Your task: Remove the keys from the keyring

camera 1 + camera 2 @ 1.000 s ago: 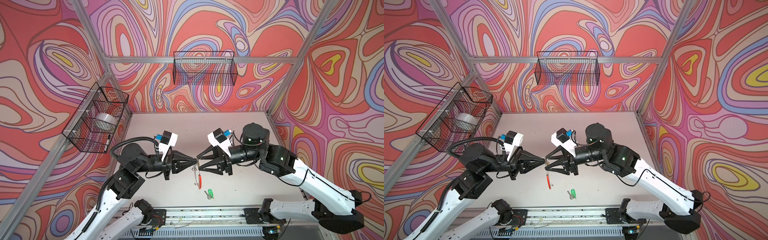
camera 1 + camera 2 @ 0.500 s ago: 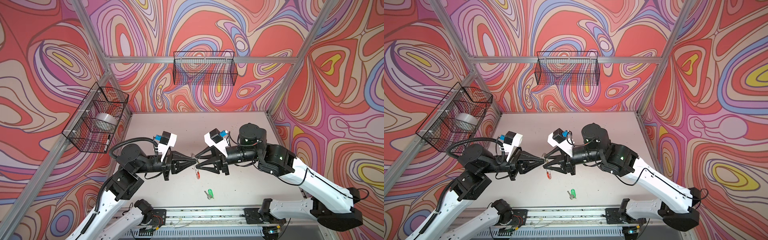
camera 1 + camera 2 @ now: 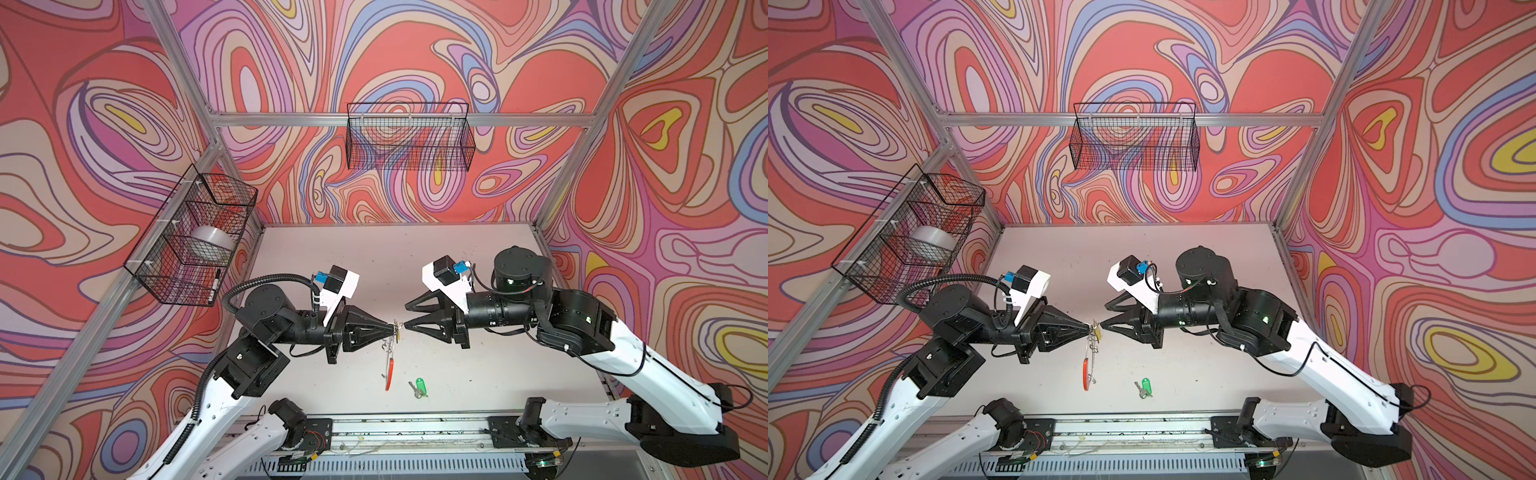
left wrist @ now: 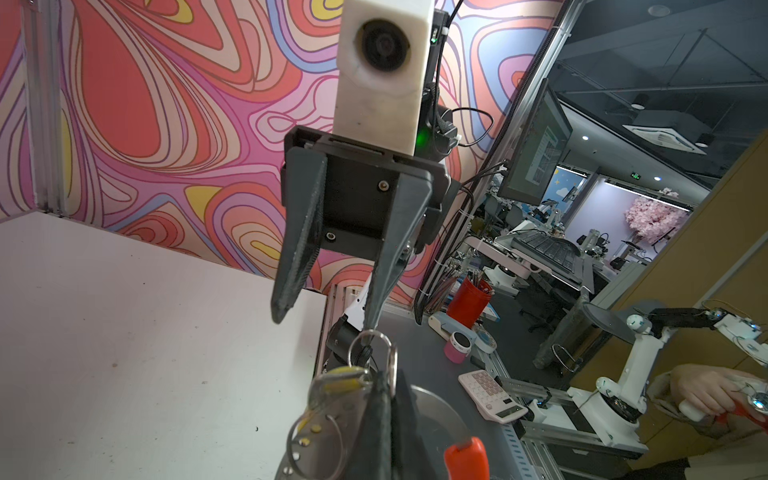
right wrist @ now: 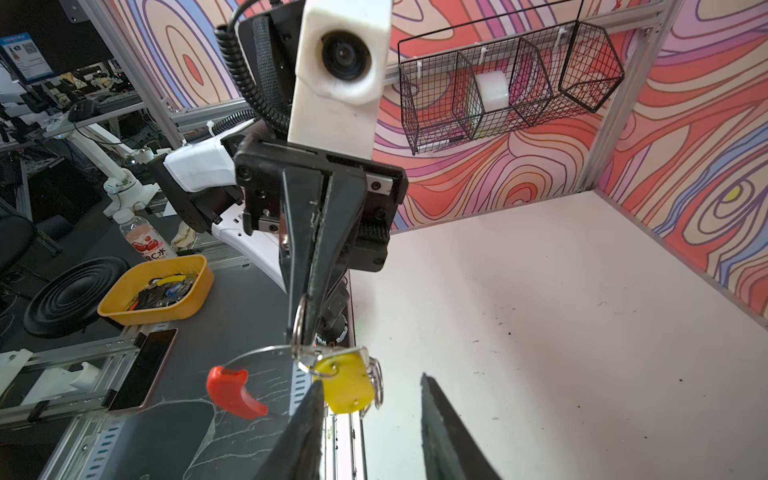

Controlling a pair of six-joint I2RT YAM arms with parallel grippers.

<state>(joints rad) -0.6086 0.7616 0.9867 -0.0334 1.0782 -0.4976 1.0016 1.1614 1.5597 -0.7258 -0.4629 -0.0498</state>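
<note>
Left end effector [image 3: 393, 328]: clamps your keyring [image 3: 388, 373] aloft.
Right end effector [image 3: 406, 318]: jaws apart, 3 o'clock of it.
Done: green-tag key [image 3: 419, 386] on worktop [image 3: 478, 365].
Remaining: yellow-tag key [image 5: 345, 386].

We see walls [image 3: 124, 124] swirling in red, pink, purple, blue, cream and yellow, edged with dark contour lines. The table [image 3: 478, 257] is off-white with dark specks. The back basket [image 3: 409, 153] and side basket [image 3: 174, 286] are black wire mesh. The keyring [image 3: 389, 370] is grey with a red segment. The yellow-tagged key [image 5: 347, 384] and green-tagged key [image 3: 419, 385] are silver.
</note>
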